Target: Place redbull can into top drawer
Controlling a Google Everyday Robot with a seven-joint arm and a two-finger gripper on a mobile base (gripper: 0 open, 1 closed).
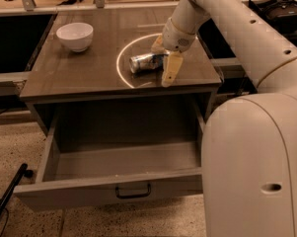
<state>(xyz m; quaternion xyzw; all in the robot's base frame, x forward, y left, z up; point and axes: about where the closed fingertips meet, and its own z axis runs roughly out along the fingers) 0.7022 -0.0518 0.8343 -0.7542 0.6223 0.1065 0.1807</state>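
The redbull can [144,62] lies on its side on the cabinet top [79,73], inside a bright ring of light. My gripper [164,57] hangs low over the can's right end. It is open, with one yellowish finger [170,69] in front of the can and the other behind it, so the can's end sits between them. The top drawer [113,190] is pulled out wide below the cabinet top. Its inside shows nothing in it, and its dark handle [133,191] faces me.
A white bowl [75,36] stands at the back left of the cabinet top. My white arm and base [251,147] fill the right side, next to the drawer's right edge. A dark pole [7,196] lies on the speckled floor at lower left.
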